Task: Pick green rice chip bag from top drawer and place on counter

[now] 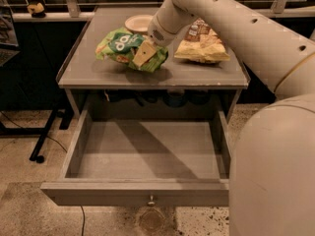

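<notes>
Claw (143, 53) at crinkly green rice chip bag (119, 45) over flat grey counter (197, 73).

My gripper (144, 53) sits at the right side of the green rice chip bag (118, 45) on the counter (83, 69), covering part of it. I cannot tell how much of the bag it has. The arm (231, 18) hides the right edge of the plate (136, 23) and runs off the top. The robot's body (275, 171) blocks the right front corner of the top drawer (133, 194). The shapes in the dark gap under the counter are too dim to name.
</notes>
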`<act>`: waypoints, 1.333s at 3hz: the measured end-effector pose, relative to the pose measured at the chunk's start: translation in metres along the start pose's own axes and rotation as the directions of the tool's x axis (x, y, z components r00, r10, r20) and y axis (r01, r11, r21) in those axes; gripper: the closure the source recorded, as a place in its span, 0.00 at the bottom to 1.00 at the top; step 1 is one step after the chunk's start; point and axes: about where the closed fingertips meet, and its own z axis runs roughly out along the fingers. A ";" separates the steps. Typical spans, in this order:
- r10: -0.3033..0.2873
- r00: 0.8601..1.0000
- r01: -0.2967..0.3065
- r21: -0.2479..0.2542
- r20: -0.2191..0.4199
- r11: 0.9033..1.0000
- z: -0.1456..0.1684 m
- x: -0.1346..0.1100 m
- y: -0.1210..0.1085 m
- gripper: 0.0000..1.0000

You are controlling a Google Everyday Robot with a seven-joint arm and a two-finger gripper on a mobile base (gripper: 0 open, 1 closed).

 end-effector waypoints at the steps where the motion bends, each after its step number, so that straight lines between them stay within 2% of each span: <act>1: 0.000 1.000 0.000 0.000 0.000 1.000 0.000 0.000 0.000 0.58; 3: 0.000 1.000 0.000 0.000 0.000 1.000 0.000 0.000 0.000 0.11; 4: 0.000 1.000 0.000 0.000 0.000 1.000 0.000 0.000 0.000 0.00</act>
